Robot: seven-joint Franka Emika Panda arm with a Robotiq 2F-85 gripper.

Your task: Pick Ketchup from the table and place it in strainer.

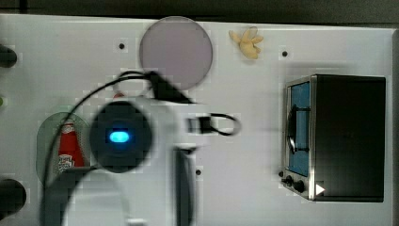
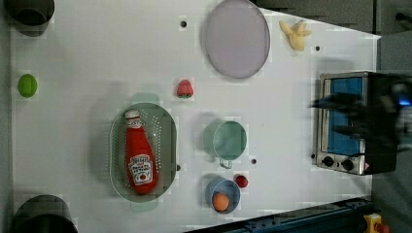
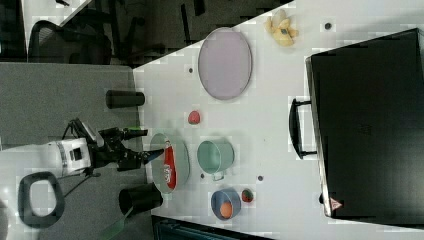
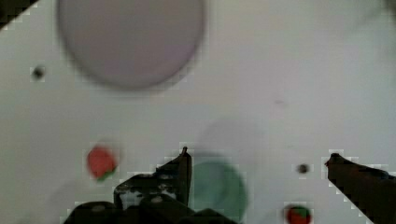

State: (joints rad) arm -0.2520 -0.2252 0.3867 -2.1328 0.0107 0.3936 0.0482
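ketchup [image 2: 139, 154] lying inside the strainer [image 2: 117, 145].
gripper [image 4: 257, 158] raised above the table [image 2: 87, 58], jaws wide apart and holding nothing.

The arm [image 1: 141, 141] hides part of the strainer [image 1: 47, 136] in the top view.

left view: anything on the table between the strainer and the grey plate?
Yes. In the left view, one strawberry sits on the table between the strainer, which holds the Ketchup, and the grey plate.
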